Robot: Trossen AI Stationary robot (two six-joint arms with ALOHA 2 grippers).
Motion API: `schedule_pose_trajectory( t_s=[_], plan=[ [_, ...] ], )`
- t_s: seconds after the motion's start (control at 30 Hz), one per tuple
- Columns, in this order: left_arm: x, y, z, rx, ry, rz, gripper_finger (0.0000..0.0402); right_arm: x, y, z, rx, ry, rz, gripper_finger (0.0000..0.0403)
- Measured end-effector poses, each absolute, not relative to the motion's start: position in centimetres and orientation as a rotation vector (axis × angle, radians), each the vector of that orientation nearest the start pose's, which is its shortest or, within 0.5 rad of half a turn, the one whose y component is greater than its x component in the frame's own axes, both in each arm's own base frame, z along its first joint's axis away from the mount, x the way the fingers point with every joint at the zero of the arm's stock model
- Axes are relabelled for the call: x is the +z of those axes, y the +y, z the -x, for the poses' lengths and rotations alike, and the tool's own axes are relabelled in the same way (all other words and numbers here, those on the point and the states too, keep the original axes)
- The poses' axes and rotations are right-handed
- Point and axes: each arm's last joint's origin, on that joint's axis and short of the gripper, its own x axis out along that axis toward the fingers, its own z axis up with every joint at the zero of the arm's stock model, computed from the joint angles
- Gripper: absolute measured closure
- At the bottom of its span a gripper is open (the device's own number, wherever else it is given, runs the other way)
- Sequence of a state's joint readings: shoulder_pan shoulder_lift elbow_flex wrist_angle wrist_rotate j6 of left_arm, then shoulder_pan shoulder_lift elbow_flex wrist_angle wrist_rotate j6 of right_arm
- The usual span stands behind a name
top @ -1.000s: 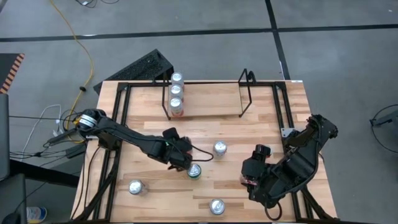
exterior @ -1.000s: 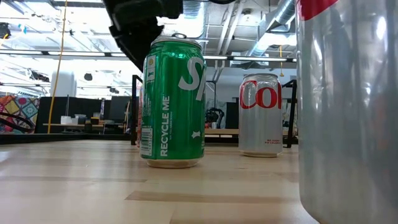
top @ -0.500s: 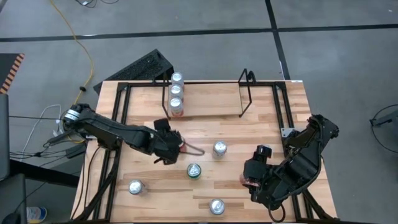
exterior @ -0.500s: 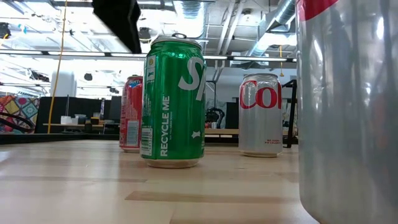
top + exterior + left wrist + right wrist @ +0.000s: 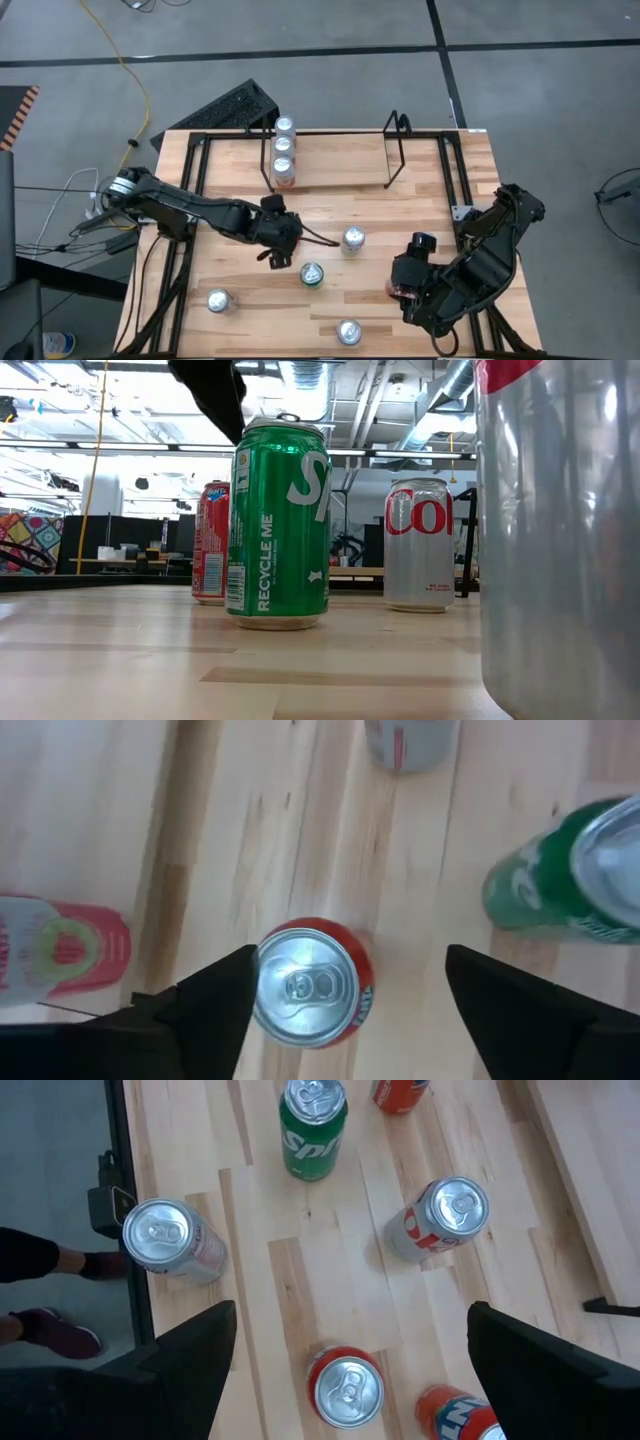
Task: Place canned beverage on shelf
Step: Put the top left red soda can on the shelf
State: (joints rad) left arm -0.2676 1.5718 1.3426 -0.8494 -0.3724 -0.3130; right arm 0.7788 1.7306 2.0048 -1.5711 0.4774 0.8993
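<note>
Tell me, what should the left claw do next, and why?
Probably lower the left claw straight down. Its open fingers hang on either side of the upright red aluminium can, above its silver top, so closing now would likely miss. The right claw waits open at the table's right.

My fingers (image 5: 190, 1020) are dark, almost black. Below my left gripper (image 5: 345, 1010) stands a red can (image 5: 312, 985) with a silver top. Beside it a green can (image 5: 279, 525) carries white lettering, and a silver can (image 5: 419, 545) carries red letters. The table (image 5: 330, 1280) is pale wood with darker grain streaks. The shelf (image 5: 340, 160) is thin black wire over light wood.
</note>
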Motion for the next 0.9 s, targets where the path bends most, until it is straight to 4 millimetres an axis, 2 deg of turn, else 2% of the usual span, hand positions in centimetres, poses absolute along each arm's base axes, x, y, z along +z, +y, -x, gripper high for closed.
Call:
schedule_pose_trajectory(
  t_s=[0.17, 0.43, 0.6, 0.77, 0.9],
  plan=[
    [27.1, -7.6, -31.7, 0.259, 1.039, -0.079, 0.0073, 39.8, 20.6, -22.8, -0.219, 1.032, -0.048, 0.0033],
    [26.9, -7.2, -31.5, 0.309, 1.052, -0.176, 0.0072, 39.8, 20.6, -22.8, -0.219, 1.032, -0.048, 0.0033],
    [26.9, -6.7, -31.8, 0.252, 1.072, -0.130, 0.0073, 39.8, 20.6, -22.8, -0.220, 1.032, -0.048, 0.0033],
    [26.9, -6.1, -31.9, 0.269, 1.070, -0.126, 0.0073, 39.8, 20.6, -22.8, -0.220, 1.032, -0.048, 0.0033],
    [25.4, -5.8, -31.7, 0.256, 1.091, -0.134, 0.0073, 39.8, 20.6, -22.8, -0.220, 1.032, -0.049, 0.0033]
  ],
)
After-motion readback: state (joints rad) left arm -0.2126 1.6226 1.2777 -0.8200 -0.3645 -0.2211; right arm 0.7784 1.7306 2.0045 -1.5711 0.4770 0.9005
